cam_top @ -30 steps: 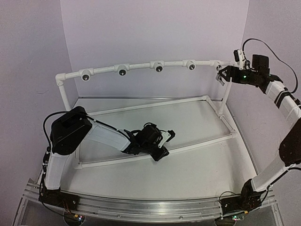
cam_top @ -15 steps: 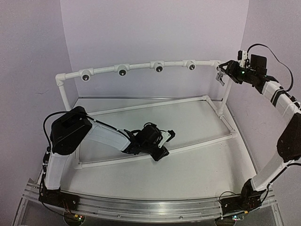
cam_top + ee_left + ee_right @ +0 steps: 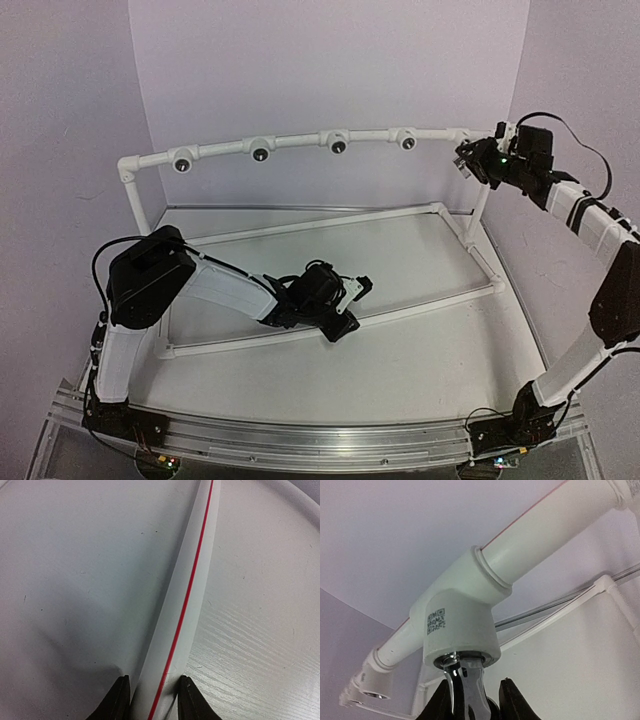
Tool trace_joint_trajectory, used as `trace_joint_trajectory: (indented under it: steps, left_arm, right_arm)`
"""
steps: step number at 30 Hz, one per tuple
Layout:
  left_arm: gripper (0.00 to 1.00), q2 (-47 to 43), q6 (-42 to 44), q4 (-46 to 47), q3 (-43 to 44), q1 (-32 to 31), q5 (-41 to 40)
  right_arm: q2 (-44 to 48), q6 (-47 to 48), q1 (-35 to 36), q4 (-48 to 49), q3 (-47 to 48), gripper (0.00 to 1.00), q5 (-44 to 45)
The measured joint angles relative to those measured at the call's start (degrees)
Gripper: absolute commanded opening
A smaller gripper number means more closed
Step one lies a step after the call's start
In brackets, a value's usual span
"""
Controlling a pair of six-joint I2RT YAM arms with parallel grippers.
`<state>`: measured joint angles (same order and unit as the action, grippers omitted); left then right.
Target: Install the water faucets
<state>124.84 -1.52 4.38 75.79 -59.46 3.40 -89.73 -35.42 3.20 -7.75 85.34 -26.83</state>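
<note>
The faucet [image 3: 466, 677] sat between the fingers of the right claw [image 3: 474, 684], its top in the tee [image 3: 460, 625] just above the claw (the fingers hugged it closely, yet whether they pinched it I could not tell). The left claw [image 3: 153, 680] was clamped on a red-striped pipe [image 3: 192, 575] running ahead of it over the desk [image 3: 260, 630].

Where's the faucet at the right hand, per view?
Top external: far right end of the top rail, faucet tiny at the right hand.
Left wrist: not in it, only the lower pipe.
Right wrist: bottom centre, faucet under the tee fitting, between the fingers.
Shared landmark: that tee fitting, top rail's right end.
</note>
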Motion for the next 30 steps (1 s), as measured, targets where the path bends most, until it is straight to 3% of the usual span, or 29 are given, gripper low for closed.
trace_joint_trajectory:
  steps: [2, 4, 6, 9, 10, 12, 16, 20, 27, 30]
  left_arm:
    - [0.00, 0.0, 0.0, 0.0, 0.0, 0.0, 0.0]
    - [0.00, 0.0, 0.0, 0.0, 0.0, 0.0, 0.1]
    - [0.00, 0.0, 0.0, 0.0, 0.0, 0.0, 0.1]
    - [0.00, 0.0, 0.0, 0.0, 0.0, 0.0, 0.1]
    - [0.00, 0.0, 0.0, 0.0, 0.0, 0.0, 0.1]
    - [0.00, 0.0, 0.0, 0.0, 0.0, 0.0, 0.1]
    - [0.00, 0.0, 0.0, 0.0, 0.0, 0.0, 0.1]
    - [0.00, 0.0, -0.1, 0.0, 0.0, 0.1, 0.1]
    - [0.00, 0.1, 0.0, 0.0, 0.0, 0.1, 0.2]
    - [0.00, 0.0, -0.1, 0.0, 0.0, 0.1, 0.1]
  right_arm:
    - [0.7, -8.1, -0.2, 5.2, -3.3, 0.23, -1.7]
    - [1.3, -16.8, -0.5, 12.1, -6.9, 0.41, -3.8]
    - [1.3, -33.8, -0.8, 28.1, -14.1, 0.53, -7.2]
    - [-0.5, -50.3, -0.7, 42.7, -19.3, 0.74, -8.4]
    - [-2.3, -58.6, -0.5, 49.4, -20.5, 0.76, -8.3]
    - [-3.4, -64.1, -0.4, 53.2, -20.6, 0.80, -7.9]
    - [-4.2, -70.0, -0.4, 56.1, -18.8, 0.91, -8.7]
    - [-4.2, -70.1, -0.4, 55.4, -18.0, 0.98, -8.6]
    - [-2.3, -68.5, -0.4, 50.8, -17.8, 0.98, -8.0]
    - [-0.2, -62.9, -0.4, 45.9, -17.8, 0.98, -8.3]
